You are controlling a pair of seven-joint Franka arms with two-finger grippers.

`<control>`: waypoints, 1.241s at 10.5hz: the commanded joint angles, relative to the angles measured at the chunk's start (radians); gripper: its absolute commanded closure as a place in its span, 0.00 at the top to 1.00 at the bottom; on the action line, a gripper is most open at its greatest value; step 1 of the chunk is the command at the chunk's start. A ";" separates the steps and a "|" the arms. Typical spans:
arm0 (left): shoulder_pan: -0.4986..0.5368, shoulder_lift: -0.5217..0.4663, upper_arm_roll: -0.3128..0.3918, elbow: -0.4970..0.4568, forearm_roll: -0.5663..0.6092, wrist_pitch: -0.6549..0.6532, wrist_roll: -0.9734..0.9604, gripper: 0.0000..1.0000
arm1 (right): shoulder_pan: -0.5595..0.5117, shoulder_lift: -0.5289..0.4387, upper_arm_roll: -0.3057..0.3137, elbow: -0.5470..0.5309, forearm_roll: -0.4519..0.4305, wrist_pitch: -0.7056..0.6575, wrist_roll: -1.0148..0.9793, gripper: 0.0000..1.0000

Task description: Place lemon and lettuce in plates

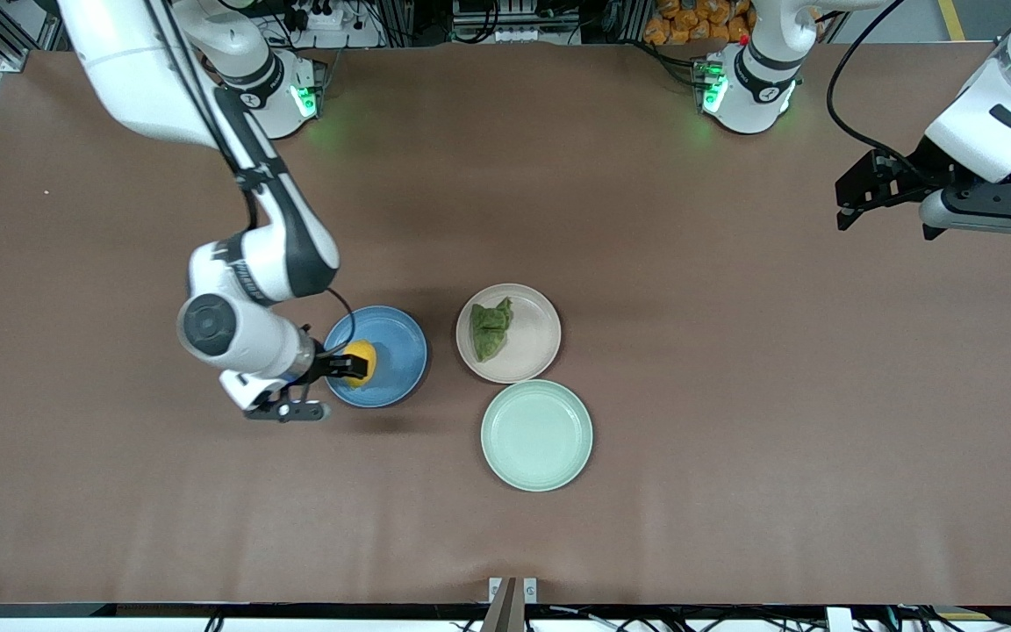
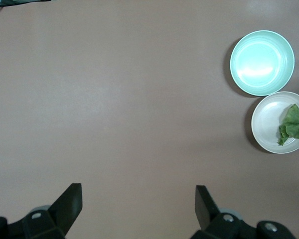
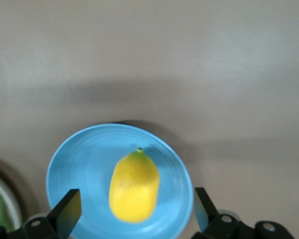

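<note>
From my right wrist view I see the lemon (image 3: 134, 186) lying in the blue plate (image 3: 79, 164), smooth yellow oval with a tiny green tip, and the right gripper (image 3: 132, 214) fingers spread wide on either side with clear gaps, not touching it, so released. The front view shows what the wrist cam cannot: the right gripper (image 1: 336, 366) is well above the blue plate's (image 1: 396, 351) edge toward the right arm's end of the table, lemon (image 1: 360, 362) below the black fingers. The lettuce (image 1: 491, 329), a wrinkly dark green clump, lies in the beige-pink plate (image 1: 536, 338) just beside the blue one. A mint-green plate (image 1: 537, 434), glossy and round, sits nearer the front camera, almost touching the beige one. My left wrist view picks up the lettuce (image 2: 292, 125) in its plate (image 2: 266, 124) and the mint plate (image 2: 262, 62) off at the picture's edge, otherwise plain matte brown table (image 2: 114, 99). The left gripper (image 1: 887, 200) waits high over the left arm's end of the table, fingers apart, holding nothing. Wide bare tabletop (image 1: 734, 395) surrounds the plates.
</note>
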 commanded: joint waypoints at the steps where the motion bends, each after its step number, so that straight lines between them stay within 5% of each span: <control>1: 0.004 0.009 0.003 0.026 0.001 -0.023 -0.003 1.00 | -0.063 -0.007 0.008 0.128 0.001 -0.163 -0.041 1.00; 13: 0.005 0.009 0.006 0.025 -0.002 -0.023 -0.013 1.00 | -0.283 -0.289 0.003 0.137 0.002 -0.344 -0.278 1.00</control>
